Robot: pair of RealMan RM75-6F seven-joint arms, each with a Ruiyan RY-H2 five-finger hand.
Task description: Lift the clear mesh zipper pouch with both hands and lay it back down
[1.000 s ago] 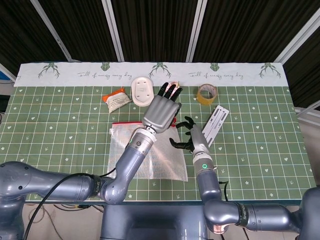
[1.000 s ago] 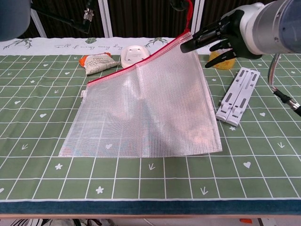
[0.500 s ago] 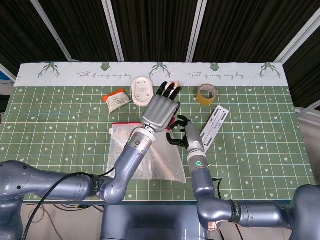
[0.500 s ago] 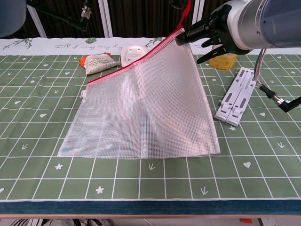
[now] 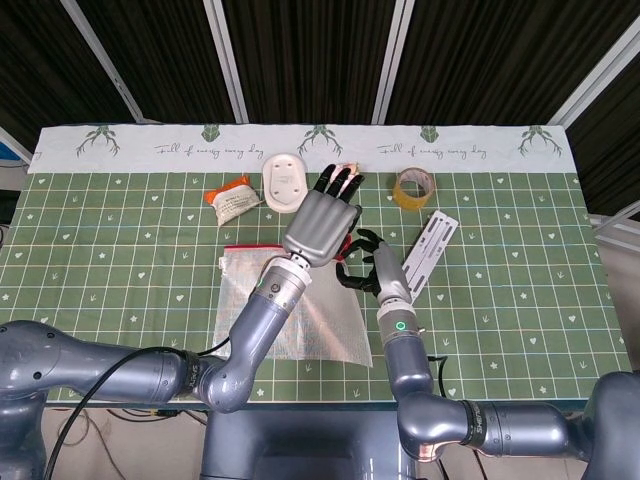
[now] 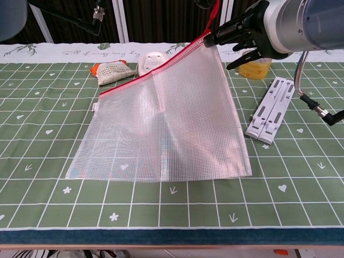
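Note:
The clear mesh zipper pouch (image 6: pixel 161 123) with a red zipper edge stands tilted: its left and front edges rest on the green mat and its far right corner is raised. My left hand (image 5: pixel 321 224) hangs over that corner and holds it up by the red pull tab (image 6: pixel 215 12); the grip itself is cut off at the top of the chest view. My right hand (image 6: pixel 244 36) sits just right of the raised corner, fingers apart, one dark fingertip (image 6: pixel 210 40) touching the pouch's edge. In the head view the right hand (image 5: pixel 367 268) lies beside the pouch (image 5: pixel 250 300).
Behind the pouch lie an orange-and-white net bag (image 6: pixel 112 71) and a white oval object (image 6: pixel 153 62). A yellow tape roll (image 6: pixel 253 69) and a white folding stand (image 6: pixel 271 115) sit to the right. The table's front edge (image 6: pixel 172 236) is close.
My right hand has moved left and up until its fingertip meets the pouch's raised corner. The left hand still holds that corner up; the pouch has barely shifted.

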